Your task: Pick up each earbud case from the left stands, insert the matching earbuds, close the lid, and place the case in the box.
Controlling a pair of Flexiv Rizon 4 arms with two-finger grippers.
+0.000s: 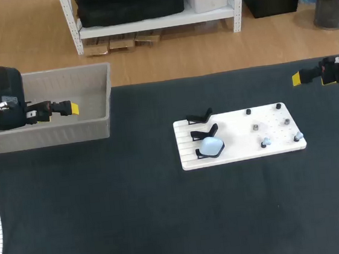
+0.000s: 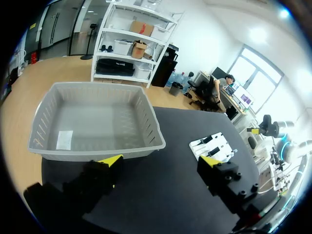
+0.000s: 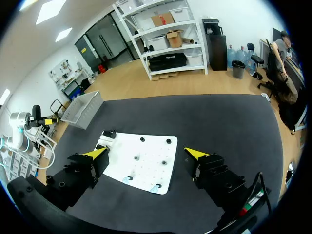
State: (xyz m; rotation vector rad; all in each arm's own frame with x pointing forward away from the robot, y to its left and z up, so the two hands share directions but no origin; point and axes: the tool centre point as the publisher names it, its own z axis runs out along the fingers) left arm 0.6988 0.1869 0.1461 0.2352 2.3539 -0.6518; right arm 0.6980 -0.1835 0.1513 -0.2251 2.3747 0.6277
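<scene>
Left end effector (image 1: 72,107): released, fingers wide apart, empty; at the grey box (image 1: 49,138), well left of the white board (image 1: 237,133). Light-blue earbud case (image 1: 210,148): propped at the board's left end, beside two bare black stands (image 1: 200,119); long axis unclear. Pale earbuds (image 1: 266,143): on the board's right end. Right end effector (image 1: 298,77): released, empty, beyond the board's right end; judged slightly nearer the case
</scene>
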